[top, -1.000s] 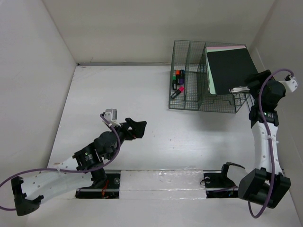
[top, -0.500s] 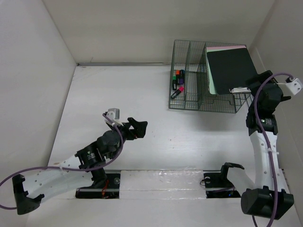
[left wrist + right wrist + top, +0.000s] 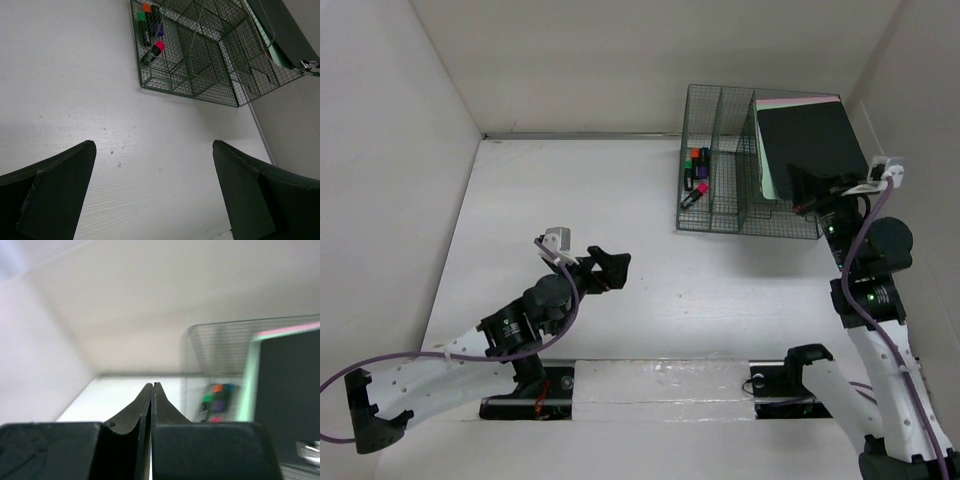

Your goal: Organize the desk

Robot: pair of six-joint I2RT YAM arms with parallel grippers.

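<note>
The desk (image 3: 620,200) is a white tabletop between white walls. A green wire-mesh organizer (image 3: 720,205) stands at its back right, with several coloured markers (image 3: 695,175) in its left compartment. A black notebook (image 3: 810,140) leans in its right compartment, pink and green sheets behind it. My right gripper (image 3: 802,192) hovers at the notebook's lower edge in front of the organizer. It is shut with nothing between its fingers, as the right wrist view shows (image 3: 153,385). My left gripper (image 3: 610,268) hangs open over the bare desk middle, with only tabletop between its fingers (image 3: 55,185).
The side walls stand close to both arms, the right one just beside the organizer (image 3: 200,75). A silver binder clip (image 3: 310,64) sits on the notebook's lower corner. The markers (image 3: 217,397) show blurred to the right of the right fingertips.
The right gripper has shut. Its wrist has turned and its fingers have swung up and inward. The left arm has barely moved.
</note>
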